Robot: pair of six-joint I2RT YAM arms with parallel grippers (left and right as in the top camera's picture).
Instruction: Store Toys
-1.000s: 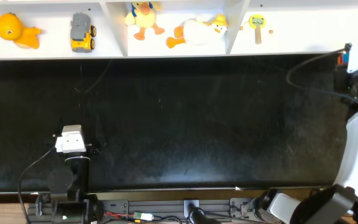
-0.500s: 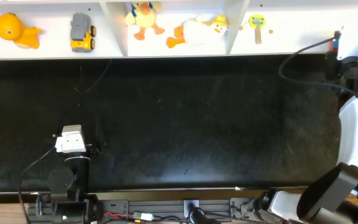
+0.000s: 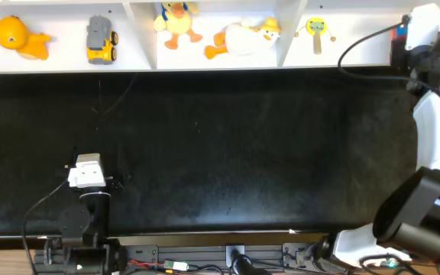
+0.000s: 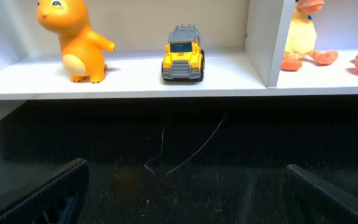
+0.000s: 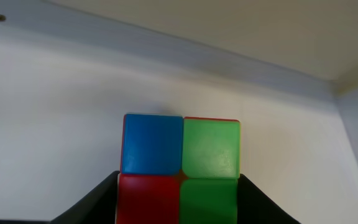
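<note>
A colour cube (image 5: 180, 165) with blue, green and red faces sits between the dark fingers of my right gripper (image 5: 179, 190), which is shut on it. The cube faces the white inside of the shelf's far-right compartment. In the top view the right gripper (image 3: 412, 29) is up at the shelf's right end. My left gripper (image 4: 185, 199) stands open over the black mat near the front left, facing the shelf. On the shelf stand an orange figure (image 3: 20, 37), a yellow truck (image 3: 101, 40), a duck plush (image 3: 176, 23), a white duck plush (image 3: 241, 40) and a small yellow rattle (image 3: 316, 32).
The white shelf (image 3: 205, 63) runs along the back of the black mat (image 3: 228, 145), split by upright dividers (image 4: 258, 43). The right arm's cable (image 3: 357, 53) loops over the mat's back right corner. The left arm's wrist camera (image 3: 87, 171) sits at the front left.
The right arm has moved up the top view from the mat's right edge to the shelf's right end, carrying the cube. The left arm has kept still.
</note>
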